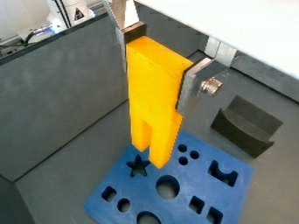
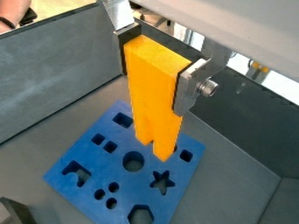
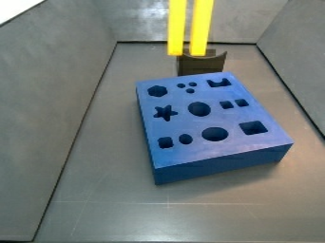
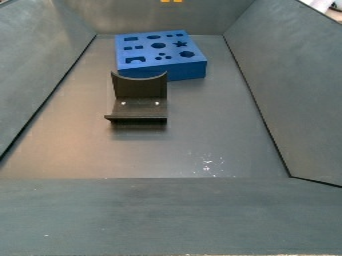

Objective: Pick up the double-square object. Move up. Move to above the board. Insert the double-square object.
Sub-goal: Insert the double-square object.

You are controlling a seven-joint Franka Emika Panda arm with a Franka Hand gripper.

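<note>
In both wrist views the gripper [image 1: 158,61] is seen clamped on the double-square object [image 1: 152,96], a tall, slim, bright yellow bar whose lower end is notched into two square prongs. The bar is pressed between the flat silver fingers [image 1: 194,83], one plate on each side of its upper part, and it hangs upright below them with its prongs clear of any surface. Beneath the fingers and the bar's prongs the board [image 2: 87,171], a thick square blue block with dark cut-out holes (star, hexagon, circles, squares), is shown lying flat on the grey floor. In a side view only the two yellow prongs [image 3: 189,27] are caught, held above the board's [image 3: 210,152] far edge. Beyond the board, the dark L-shaped fixture [image 4: 136,100] is set on the floor.
</note>
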